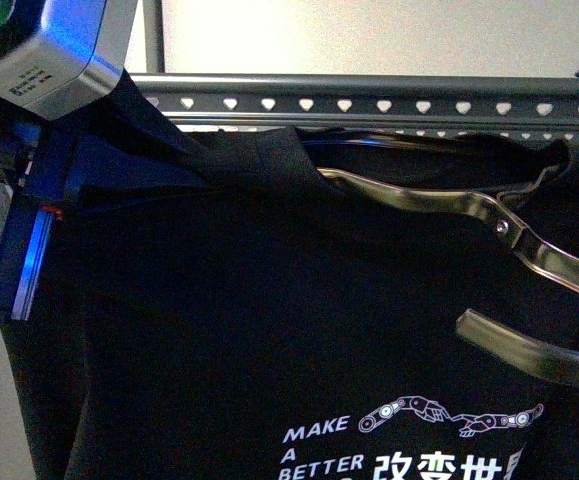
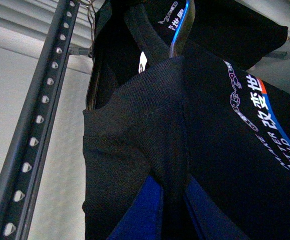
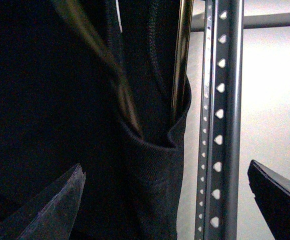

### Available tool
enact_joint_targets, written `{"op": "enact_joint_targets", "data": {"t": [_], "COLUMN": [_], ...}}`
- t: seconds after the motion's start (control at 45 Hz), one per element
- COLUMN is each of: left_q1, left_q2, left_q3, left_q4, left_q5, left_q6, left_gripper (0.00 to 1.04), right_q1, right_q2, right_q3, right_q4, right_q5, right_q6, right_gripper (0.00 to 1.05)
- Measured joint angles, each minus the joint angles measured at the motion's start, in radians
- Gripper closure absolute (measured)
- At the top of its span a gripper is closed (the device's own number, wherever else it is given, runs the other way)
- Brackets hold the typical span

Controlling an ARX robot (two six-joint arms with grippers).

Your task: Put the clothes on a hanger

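The clothes, a black T-shirt [image 1: 219, 330] with white "MAKE A BETTER" print, hang in front of the hanger's grey rail [image 1: 369, 103], which is punched with heart-shaped holes. My blue left gripper [image 1: 159, 160] is shut on the shirt's shoulder, just below the rail. In the left wrist view a fold of the T-shirt [image 2: 134, 115] is pinched in the left gripper [image 2: 171, 210], with the rail [image 2: 39, 120] beside it. My right gripper [image 3: 165, 200] is open; the shirt's collar edge [image 3: 155, 165] and the rail [image 3: 225, 125] lie between its fingers [image 3: 49, 205], untouched.
Shiny gold curved bars [image 1: 489, 215] sit in the shirt's neck opening; one gold rod [image 3: 181, 60] runs along the rail. A grey upright post [image 1: 154, 35] rises behind the rail. A pale wall [image 1: 369, 35] lies behind the rack.
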Motion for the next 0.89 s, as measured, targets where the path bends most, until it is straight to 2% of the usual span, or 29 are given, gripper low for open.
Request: {"op": "enact_joint_targets", "data": {"t": [0.267, 0.4, 0.6, 0.711, 0.889], "left_q1": [0.0, 0.0, 0.0, 0.0, 0.0], "left_q2": [0.0, 0.0, 0.0, -0.002, -0.005], "left_q3": [0.0, 0.0, 0.0, 0.0, 0.0], "left_q4": [0.0, 0.0, 0.0, 0.005, 0.005], "left_q5": [0.0, 0.0, 0.001, 0.007, 0.01], "left_q6": [0.0, 0.0, 0.0, 0.002, 0.002], "left_gripper": [1.0, 1.0, 1.0, 0.76, 0.42], "right_q1": [0.032, 0.032, 0.002, -0.029, -0.068], "right_q2": [0.163, 0.229, 0.244, 0.244, 0.263], "right_q3": [0.134, 0.175, 0.183, 0.146, 0.046], "right_q4": [-0.013, 0.024, 0.034, 0.035, 0.009], "right_q5": [0.121, 0.143, 0.124, 0.103, 0.124], "right_q6": [0.039, 0.09, 0.181, 0.188, 0.126], "right_gripper": [0.09, 0.33, 0.73, 0.95, 0.96]}}
